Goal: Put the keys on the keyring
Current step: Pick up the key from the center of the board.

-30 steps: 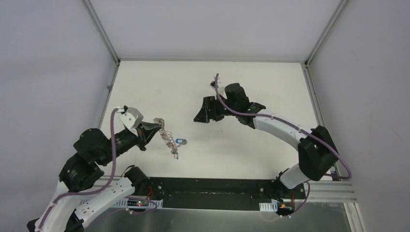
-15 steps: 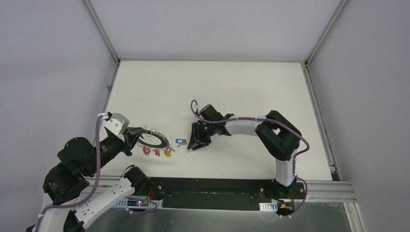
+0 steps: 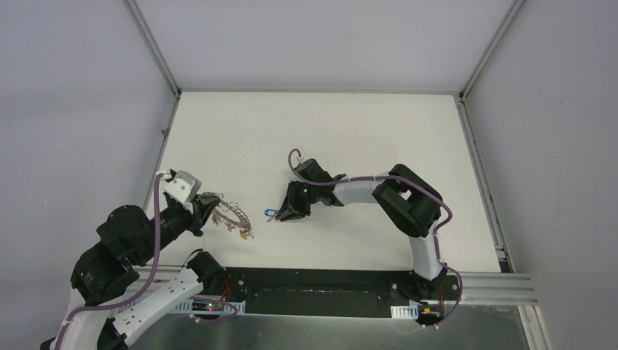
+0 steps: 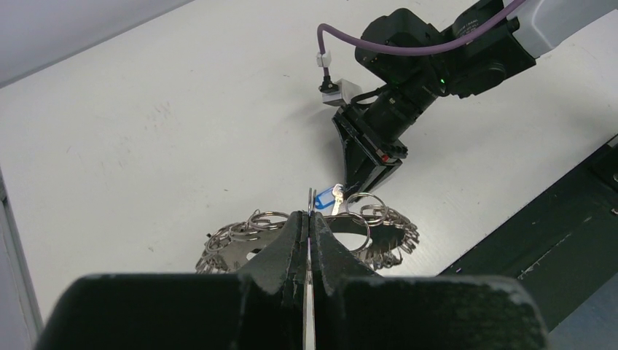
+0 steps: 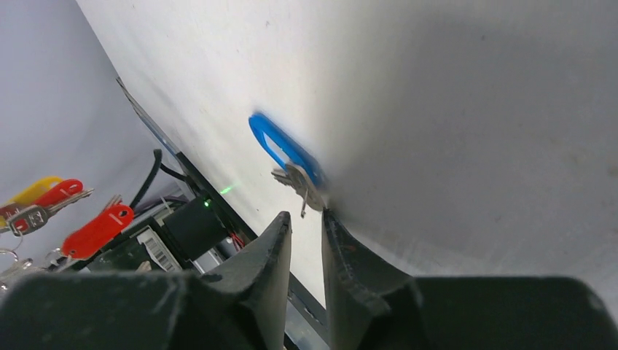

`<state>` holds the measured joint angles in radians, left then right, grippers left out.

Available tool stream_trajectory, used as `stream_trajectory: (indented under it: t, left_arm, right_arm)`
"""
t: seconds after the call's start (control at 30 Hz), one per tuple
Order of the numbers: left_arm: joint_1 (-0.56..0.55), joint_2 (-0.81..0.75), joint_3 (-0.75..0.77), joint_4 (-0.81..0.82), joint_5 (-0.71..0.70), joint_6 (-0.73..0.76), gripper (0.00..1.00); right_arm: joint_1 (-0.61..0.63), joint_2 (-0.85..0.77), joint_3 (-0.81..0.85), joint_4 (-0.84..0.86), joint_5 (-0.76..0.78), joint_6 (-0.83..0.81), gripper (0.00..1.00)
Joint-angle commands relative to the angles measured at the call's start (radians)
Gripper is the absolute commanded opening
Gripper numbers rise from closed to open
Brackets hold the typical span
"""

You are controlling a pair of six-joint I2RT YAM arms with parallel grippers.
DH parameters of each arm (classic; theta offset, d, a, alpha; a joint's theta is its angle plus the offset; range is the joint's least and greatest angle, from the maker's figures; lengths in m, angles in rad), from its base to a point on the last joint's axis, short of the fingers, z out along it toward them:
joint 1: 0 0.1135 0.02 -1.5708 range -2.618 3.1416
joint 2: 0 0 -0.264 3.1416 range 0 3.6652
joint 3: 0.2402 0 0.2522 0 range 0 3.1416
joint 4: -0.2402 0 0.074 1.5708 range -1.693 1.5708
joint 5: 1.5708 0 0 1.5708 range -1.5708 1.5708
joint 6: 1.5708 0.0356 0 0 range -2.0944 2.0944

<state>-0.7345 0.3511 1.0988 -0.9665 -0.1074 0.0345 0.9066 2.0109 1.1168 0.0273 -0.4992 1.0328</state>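
Note:
A small blue-headed key lies flat on the white table. My right gripper is low over the table with its tips right at the key's silver blade. Its jaws stand a narrow gap apart with nothing between them. The keyring, fringed with small rings and keys, is held above the table to the left of the key. My left gripper is shut on its near edge. Red-headed keys and a yellow-headed one hang from it.
The black base rail runs along the near edge, close to the key and the keyring. Grey walls and metal frame posts enclose the table. The right arm's purple cable loops above its wrist.
The right arm has come from above the middle of the table down to the blue key, and its jaws have narrowed. The left gripper has turned the keyring flatter and shifted it slightly.

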Motion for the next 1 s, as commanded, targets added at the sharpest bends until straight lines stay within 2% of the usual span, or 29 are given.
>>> stream_trajectory:
  t: [0.0, 0.2, 0.37, 0.53, 0.7, 0.97]
  left_arm:
    - [-0.010, -0.023, 0.005, 0.052, -0.020, -0.024, 0.00]
    - [-0.011, -0.026, -0.003, 0.052, -0.006, -0.024, 0.00]
    - [-0.011, -0.026, -0.010, 0.054, -0.002, -0.023, 0.00]
    - [-0.010, -0.028, -0.014, 0.052, -0.006, -0.015, 0.00]
    - [-0.011, -0.029, -0.015, 0.052, 0.001, -0.015, 0.00]
    - [-0.011, -0.006, -0.022, 0.052, 0.041, -0.013, 0.00]
  right_arm:
    - [-0.004, 0.032, 0.040, 0.031, 0.069, 0.047, 0.25]
    - [-0.005, 0.038, 0.053, -0.012, 0.117, 0.034, 0.27]
    - [-0.005, 0.057, 0.083, -0.022, 0.117, -0.004, 0.17]
    - [0.002, 0.064, 0.114, -0.074, 0.113, -0.060, 0.20]
    - [0.005, 0.057, 0.134, -0.129, 0.129, -0.123, 0.01]
    - [0.005, -0.056, 0.166, -0.265, 0.150, -0.350, 0.00]
